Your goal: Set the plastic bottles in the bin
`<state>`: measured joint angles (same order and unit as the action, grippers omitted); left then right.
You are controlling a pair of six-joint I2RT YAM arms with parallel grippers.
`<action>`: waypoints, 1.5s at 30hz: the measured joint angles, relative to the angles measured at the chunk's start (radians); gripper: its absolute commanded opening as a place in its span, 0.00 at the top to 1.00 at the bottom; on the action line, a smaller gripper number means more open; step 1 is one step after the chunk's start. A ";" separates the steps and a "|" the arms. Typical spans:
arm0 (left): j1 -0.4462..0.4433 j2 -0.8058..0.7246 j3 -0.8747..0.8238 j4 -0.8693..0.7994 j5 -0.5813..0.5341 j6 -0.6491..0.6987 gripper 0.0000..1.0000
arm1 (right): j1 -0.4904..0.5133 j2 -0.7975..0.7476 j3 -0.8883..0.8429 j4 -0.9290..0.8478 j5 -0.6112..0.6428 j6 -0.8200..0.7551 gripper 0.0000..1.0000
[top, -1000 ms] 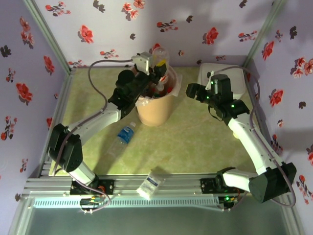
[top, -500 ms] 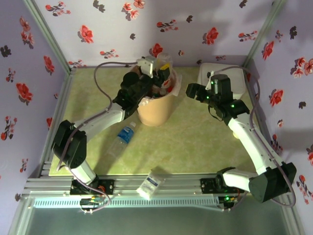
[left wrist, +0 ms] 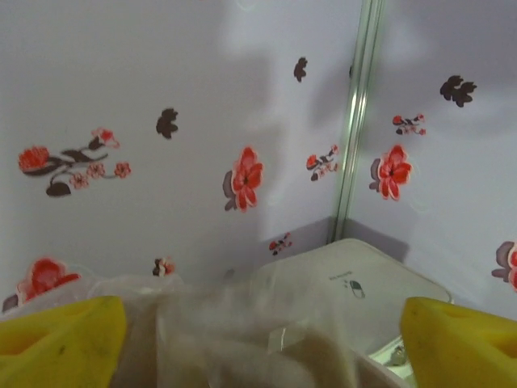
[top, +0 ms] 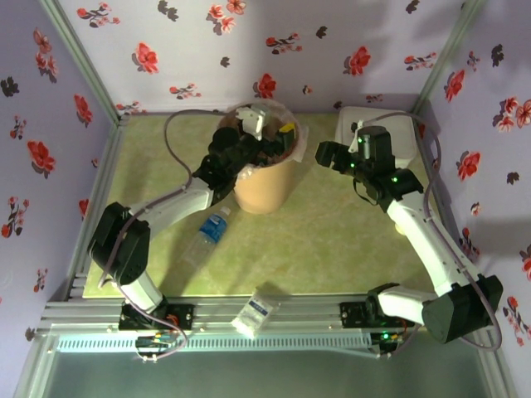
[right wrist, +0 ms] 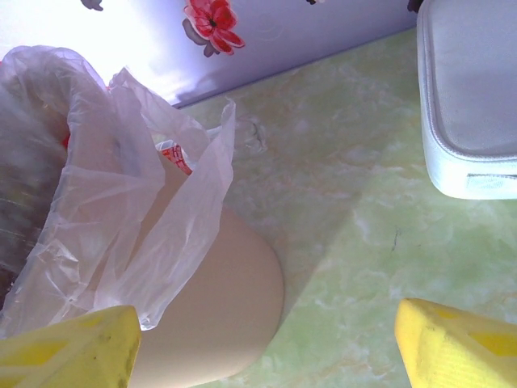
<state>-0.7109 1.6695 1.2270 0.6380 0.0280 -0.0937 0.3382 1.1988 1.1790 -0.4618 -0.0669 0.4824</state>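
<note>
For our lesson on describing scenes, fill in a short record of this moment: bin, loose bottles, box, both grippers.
bin: tan, bag-lined, upright, back centre
loose bottles: blue-capped bottle lying in front of the bin
white box: back right corner
left gripper: open, empty, over the bin
right gripper: open, empty, right of the bin

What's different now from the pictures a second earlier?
The left gripper moved further over the bin, sank toward it and opened, letting go of the bottle it had held above the rim. That bottle probably fell inside, though I can't pick it out. Unchanged: the right gripper, open beside the bin, the bottle on the table, the white packet at the near edge and the white box.
</note>
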 measured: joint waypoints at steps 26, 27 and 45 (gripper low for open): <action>0.000 0.201 0.769 -0.922 0.011 0.000 0.87 | -0.002 -0.007 -0.001 0.000 0.000 0.001 0.17; 0.000 0.214 0.755 -0.948 0.015 0.000 0.88 | -0.003 -0.008 -0.001 0.000 0.000 0.001 0.17; -0.005 0.199 0.603 -1.047 0.028 -0.019 0.99 | -0.005 -0.010 -0.002 0.001 0.000 0.001 0.17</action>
<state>-0.7155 1.8687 1.8305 -0.4088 0.0559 -0.1131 0.3336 1.1893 1.1770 -0.4610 -0.0673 0.4835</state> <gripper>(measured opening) 0.066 0.829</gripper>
